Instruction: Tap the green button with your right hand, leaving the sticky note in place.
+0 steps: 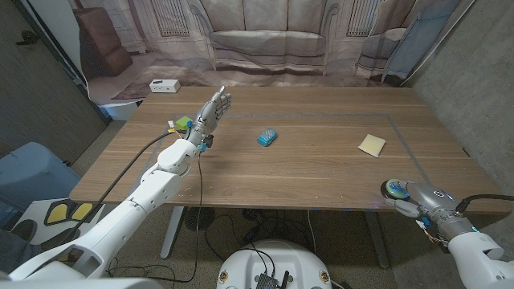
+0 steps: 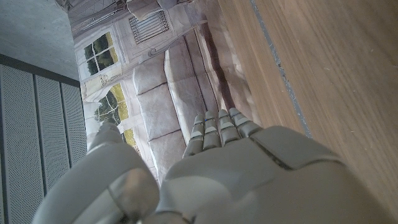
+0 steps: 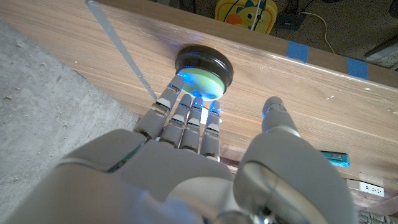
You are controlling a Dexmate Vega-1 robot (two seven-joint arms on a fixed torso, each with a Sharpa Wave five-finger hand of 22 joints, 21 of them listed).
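The green button, a round lit dome in a black ring, sits near the table's front right edge. My right hand reaches to it from the right. In the right wrist view its outstretched fingertips touch the near side of the green button, and the thumb stands apart beside it. The yellow sticky note lies on the wood farther back, apart from the hand. My left hand is raised over the table's left part, fingers straight and holding nothing; it also shows as the left hand.
A small blue object lies mid-table. A green and yellow item sits just left of my left hand. A white box stands on the table's far left corner. The table's front edge runs close under the button.
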